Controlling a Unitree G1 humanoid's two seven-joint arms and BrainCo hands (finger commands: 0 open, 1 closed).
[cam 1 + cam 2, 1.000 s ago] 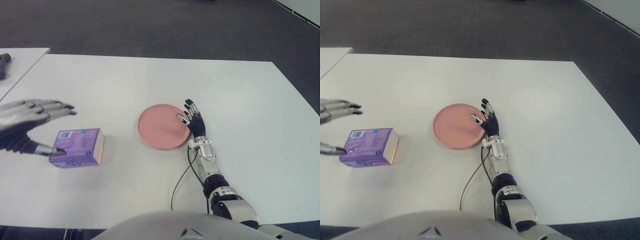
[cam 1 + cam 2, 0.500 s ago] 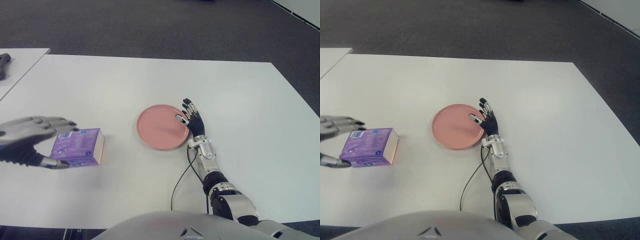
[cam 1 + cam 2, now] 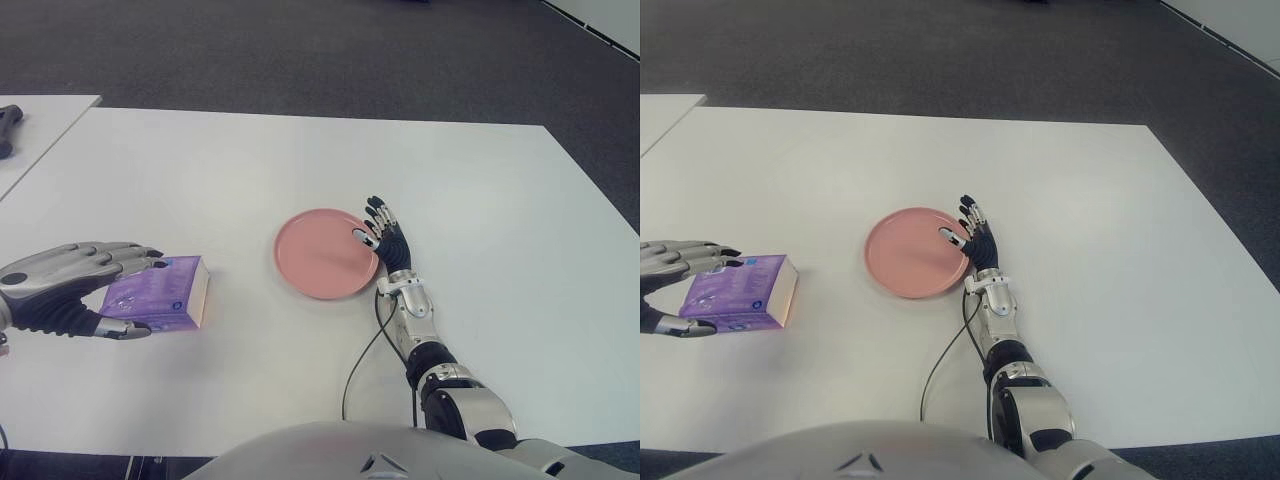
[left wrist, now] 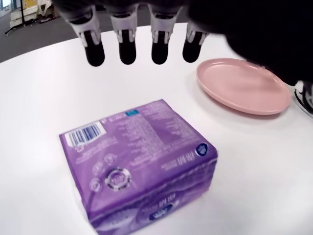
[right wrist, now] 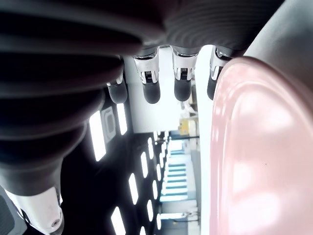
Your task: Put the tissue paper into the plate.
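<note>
The tissue paper is a purple pack (image 3: pixel 165 295) lying flat on the white table (image 3: pixel 250 170), left of a pink plate (image 3: pixel 312 255). My left hand (image 3: pixel 128 295) brackets the pack's left end: its straight fingers (image 3: pixel 115 258) hover over the top and the thumb (image 3: pixel 118 329) is at the near side. In the left wrist view the fingertips (image 4: pixel 127 49) stay apart from the pack (image 4: pixel 139 166), so the hand is open. My right hand (image 3: pixel 385 235) lies open at the plate's right rim, its thumb over the edge. The plate (image 5: pixel 259 147) fills the right part of the right wrist view.
A thin dark cable (image 3: pixel 360 362) runs from my right wrist toward the table's front edge. A second white table (image 3: pixel 45 115) stands at the far left with a dark object (image 3: pixel 8 128) on it. Dark carpet lies beyond the far edge.
My left hand has moved right and down over the pack, with the fingers now above its top and the thumb closer to its near side. The pack, plate and right hand have stayed put.
</note>
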